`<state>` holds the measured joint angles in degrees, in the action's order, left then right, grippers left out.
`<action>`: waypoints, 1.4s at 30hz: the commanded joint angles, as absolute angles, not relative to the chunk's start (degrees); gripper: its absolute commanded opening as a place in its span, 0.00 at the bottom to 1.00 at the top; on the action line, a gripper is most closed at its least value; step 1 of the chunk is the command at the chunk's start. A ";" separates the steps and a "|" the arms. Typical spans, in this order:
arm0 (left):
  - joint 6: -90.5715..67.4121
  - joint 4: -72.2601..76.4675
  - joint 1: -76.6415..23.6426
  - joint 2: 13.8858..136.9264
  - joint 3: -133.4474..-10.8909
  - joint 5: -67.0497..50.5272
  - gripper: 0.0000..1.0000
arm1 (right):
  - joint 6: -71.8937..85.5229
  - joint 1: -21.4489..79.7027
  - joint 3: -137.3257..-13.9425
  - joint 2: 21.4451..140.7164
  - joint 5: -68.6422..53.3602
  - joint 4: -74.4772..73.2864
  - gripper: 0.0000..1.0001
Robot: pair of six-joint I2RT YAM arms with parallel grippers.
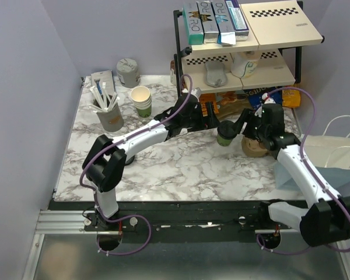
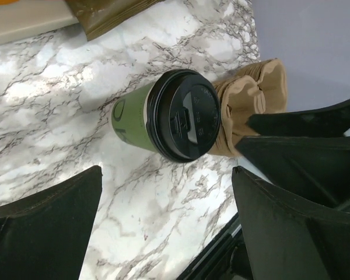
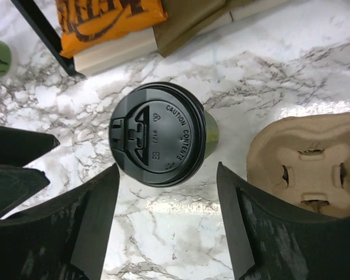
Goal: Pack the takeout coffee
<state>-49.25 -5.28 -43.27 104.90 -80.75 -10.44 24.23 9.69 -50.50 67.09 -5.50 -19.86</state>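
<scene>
Right wrist view: the takeout coffee (image 3: pixel 157 135) stands upright, black-lidded, on the marble surface (image 3: pixel 268 64). It sits beyond the fingertips of the right end effector (image 3: pixel 167 170), which are spread wide and touch neither side. In the left wrist view the left end effector (image 2: pixel 166 173) is likewise wide and empty, near the cup. A moulded cardboard cup carrier (image 3: pixel 306 166) lies just beside the cup, and a paper bag (image 1: pixel 332 153) sits at the right edge. The cup is judged light, with a thin wall that dents under a hard squeeze and a press-fit top that could lift. Whether it is full cannot be told. It is best gripped across the green side below the rim and kept upright.
</scene>
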 commanded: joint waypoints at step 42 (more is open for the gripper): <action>-43.33 -21.97 -40.34 61.70 -49.48 2.99 0.99 | 12.83 4.66 -51.33 75.32 -1.50 -30.15 0.50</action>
